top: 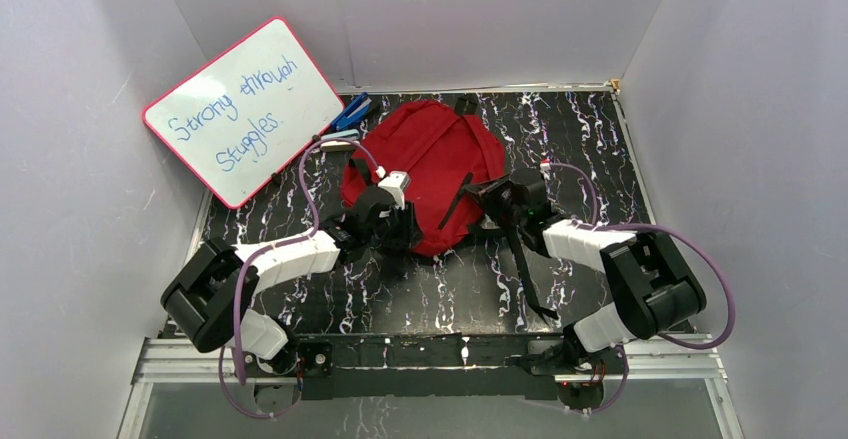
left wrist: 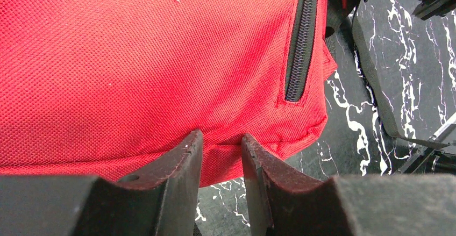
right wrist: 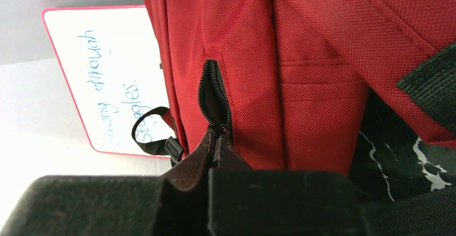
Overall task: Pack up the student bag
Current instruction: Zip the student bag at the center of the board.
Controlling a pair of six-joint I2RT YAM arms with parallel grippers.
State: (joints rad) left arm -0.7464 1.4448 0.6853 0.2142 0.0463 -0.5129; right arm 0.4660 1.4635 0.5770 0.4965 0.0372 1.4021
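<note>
- Left gripper (left wrist: pixel 221 145): clenched partway on the near bottom hem of the student bag (top: pixel 430 154), with red fabric filling the gap between its fingers. I judge this grip to be an anchor, so the soft bag does not slide while the other arm works.
- Right gripper (right wrist: pixel 218 139): jaws pressed fully together, tips at the lower end of the zipper (right wrist: pixel 211 93), which gapes open above them. The pull tab is hidden at the tips, so I cannot tell whether it is pinched.
- Table (top: pixel 585 139): black marbled top carrying everything; both arms reach in from its near edge.
- Student bag: lies in the far middle of the table between the two grippers, the left one at its near-left edge and the right one at its right side. Limp cloth bunches under a one-sided pull, which I take to be the reason for the two-handed hold.
- Whiteboard (top: pixel 243 109): pink-framed, handwritten, leaning at the far left just beside the bag.
- Strap (left wrist: pixel 373 83): black webbing trailing off the bag across the table; I would watch it for snagging.
- Zipper: teeth parted. My reading is that opening the bag is the step in hand, and I see nothing being packed yet.
</note>
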